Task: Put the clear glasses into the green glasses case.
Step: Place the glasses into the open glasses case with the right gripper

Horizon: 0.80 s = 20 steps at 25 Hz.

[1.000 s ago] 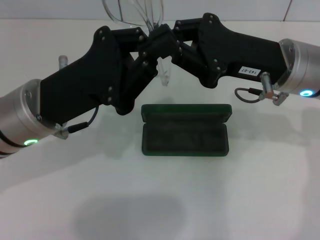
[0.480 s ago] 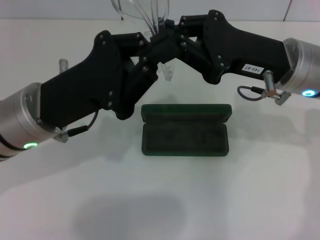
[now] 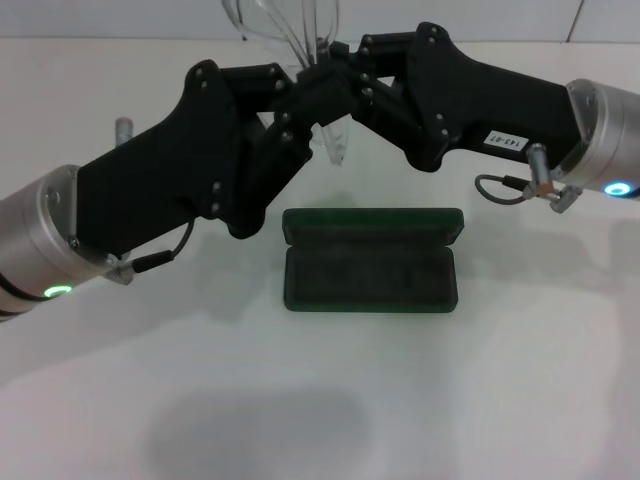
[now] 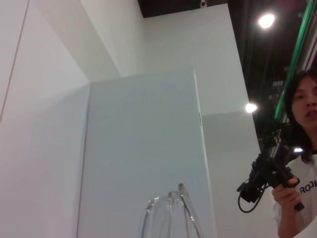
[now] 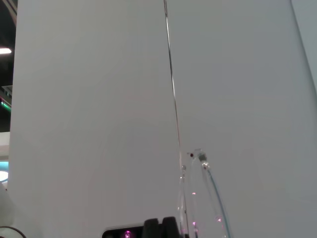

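Note:
The clear glasses (image 3: 285, 22) are held up in the air at the back, above the table, with one thin arm (image 3: 335, 145) hanging down. My left gripper (image 3: 305, 92) and right gripper (image 3: 345, 78) meet tip to tip at the glasses and both grip them. The green glasses case (image 3: 370, 270) lies open and empty on the white table just in front of and below the grippers, with its lid tipped back. Looking upward, the left wrist view shows the glasses (image 4: 171, 213), and the right wrist view shows their arms (image 5: 203, 193).
A small grey cylinder (image 3: 124, 125) is part of my left arm. White table surface surrounds the case. A person holding a camera rig (image 4: 297, 163) appears far off in the left wrist view.
Both grippers have stayed almost still with the glasses. The case has not moved.

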Available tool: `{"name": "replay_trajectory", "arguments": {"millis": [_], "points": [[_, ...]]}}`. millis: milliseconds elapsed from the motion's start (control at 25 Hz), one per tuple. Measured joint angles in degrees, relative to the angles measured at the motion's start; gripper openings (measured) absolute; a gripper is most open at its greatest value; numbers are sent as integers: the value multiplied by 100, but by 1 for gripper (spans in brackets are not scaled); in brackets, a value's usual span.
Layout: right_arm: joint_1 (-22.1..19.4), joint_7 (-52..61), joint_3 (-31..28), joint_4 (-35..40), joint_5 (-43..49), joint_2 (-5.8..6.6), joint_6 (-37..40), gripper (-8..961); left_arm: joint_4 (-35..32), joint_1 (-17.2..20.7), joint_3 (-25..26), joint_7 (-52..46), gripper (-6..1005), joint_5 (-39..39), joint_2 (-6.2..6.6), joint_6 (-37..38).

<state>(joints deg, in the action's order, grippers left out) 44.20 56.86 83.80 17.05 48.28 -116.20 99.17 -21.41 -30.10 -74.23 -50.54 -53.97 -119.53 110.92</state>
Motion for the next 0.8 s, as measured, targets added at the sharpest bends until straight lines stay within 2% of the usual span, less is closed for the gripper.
{"name": "replay_trajectory", "arguments": {"millis": [800], "points": [[-8,2,139,-8,32,2,15,56,-12,25,13,9,68,80,9,0]]}}
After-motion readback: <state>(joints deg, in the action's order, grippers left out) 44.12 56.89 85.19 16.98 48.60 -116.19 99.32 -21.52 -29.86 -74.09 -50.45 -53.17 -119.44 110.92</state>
